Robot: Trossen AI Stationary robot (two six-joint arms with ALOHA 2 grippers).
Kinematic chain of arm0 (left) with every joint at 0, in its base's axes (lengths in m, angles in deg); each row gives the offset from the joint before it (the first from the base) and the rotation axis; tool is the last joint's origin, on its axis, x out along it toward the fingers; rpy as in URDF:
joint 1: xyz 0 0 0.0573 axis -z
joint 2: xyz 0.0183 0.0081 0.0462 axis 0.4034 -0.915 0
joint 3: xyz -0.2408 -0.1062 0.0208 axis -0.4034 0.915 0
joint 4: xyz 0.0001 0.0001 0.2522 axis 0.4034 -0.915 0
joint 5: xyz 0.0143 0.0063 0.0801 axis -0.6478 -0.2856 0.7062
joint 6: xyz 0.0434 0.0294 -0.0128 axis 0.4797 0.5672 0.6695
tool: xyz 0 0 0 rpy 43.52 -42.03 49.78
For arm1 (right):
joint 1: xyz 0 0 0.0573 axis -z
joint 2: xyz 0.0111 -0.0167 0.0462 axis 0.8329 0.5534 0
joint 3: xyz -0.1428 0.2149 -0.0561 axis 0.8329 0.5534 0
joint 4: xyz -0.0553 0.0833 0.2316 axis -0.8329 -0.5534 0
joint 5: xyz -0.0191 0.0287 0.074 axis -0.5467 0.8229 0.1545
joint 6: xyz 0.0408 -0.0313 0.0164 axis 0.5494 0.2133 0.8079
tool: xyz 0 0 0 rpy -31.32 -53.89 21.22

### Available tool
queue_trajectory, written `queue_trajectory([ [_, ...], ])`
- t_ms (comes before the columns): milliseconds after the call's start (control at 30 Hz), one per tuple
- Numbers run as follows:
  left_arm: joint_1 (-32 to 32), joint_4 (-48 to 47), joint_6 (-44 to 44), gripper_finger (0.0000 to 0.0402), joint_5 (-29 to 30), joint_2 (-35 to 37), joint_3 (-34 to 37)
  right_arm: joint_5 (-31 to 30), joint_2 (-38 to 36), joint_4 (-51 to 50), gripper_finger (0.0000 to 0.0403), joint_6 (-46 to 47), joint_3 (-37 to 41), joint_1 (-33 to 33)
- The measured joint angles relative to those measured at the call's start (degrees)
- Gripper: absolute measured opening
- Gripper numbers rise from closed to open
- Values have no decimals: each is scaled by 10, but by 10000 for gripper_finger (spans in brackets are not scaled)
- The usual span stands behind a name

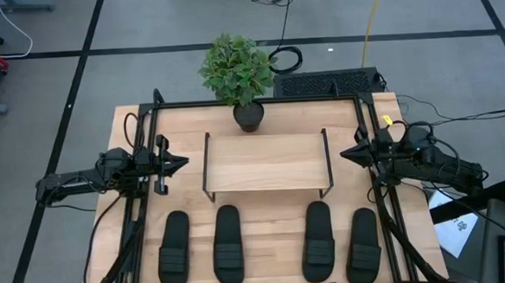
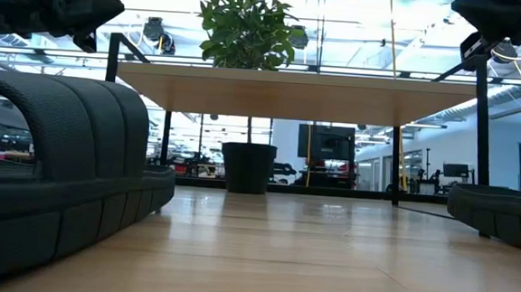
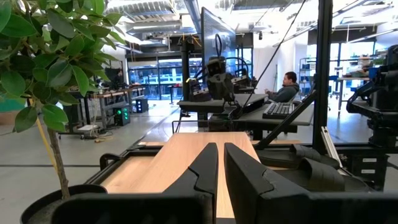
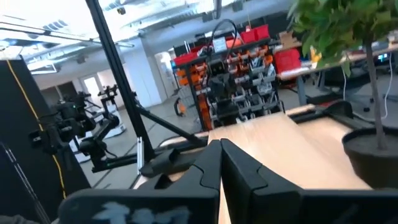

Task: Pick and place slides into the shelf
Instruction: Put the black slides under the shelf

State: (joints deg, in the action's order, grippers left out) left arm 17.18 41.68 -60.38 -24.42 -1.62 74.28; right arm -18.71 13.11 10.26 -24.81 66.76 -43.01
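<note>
Four black slides [image 1: 173, 250] [image 1: 228, 245] [image 1: 317, 240] [image 1: 363, 246] lie sole-down in a row along the table's near edge. Two of them show in the low view, at left [image 2: 60, 170] and right [image 2: 501, 215]. The shelf [image 1: 267, 162], a light wood plank on thin black wire legs, stands at the table's middle and also shows in the low view [image 2: 300, 94]. My left gripper [image 1: 183, 162] hovers shut and empty left of the shelf, pointing at it. My right gripper [image 1: 343, 154] hovers shut and empty right of the shelf, pointing at it.
A potted plant [image 1: 240, 73] stands behind the shelf at the table's far edge. Black rails [image 1: 366, 118] frame the tabletop. Bare wood lies between the shelf and the row of slides. A seated person [image 3: 287, 87] shows in the room beyond the table.
</note>
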Motion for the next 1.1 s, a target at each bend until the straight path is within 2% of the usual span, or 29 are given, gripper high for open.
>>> queue_trajectory([
  [233, 0, 0, 0, 31, 0, 0, 0, 2, 2, 16, 14, -88, 0, 0],
  [433, 0, 0, 0, 31, 0, 0, 0, 2, 39, 35, 78, -147, -18, 0],
  [633, 0, 0, 0, 31, 0, 0, 0, 9, 101, 19, 171, -146, -111, 0],
  [767, 0, 0, 0, 31, 0, 0, 0, 20, 153, -43, 221, -141, -194, 0],
  [933, 0, 0, 0, 31, 0, 0, 0, 19, 215, -137, 245, -179, -287, -1],
  [1100, 0, 0, 0, 31, 0, 0, 0, 34, 252, -135, 247, -189, -347, -7],
])
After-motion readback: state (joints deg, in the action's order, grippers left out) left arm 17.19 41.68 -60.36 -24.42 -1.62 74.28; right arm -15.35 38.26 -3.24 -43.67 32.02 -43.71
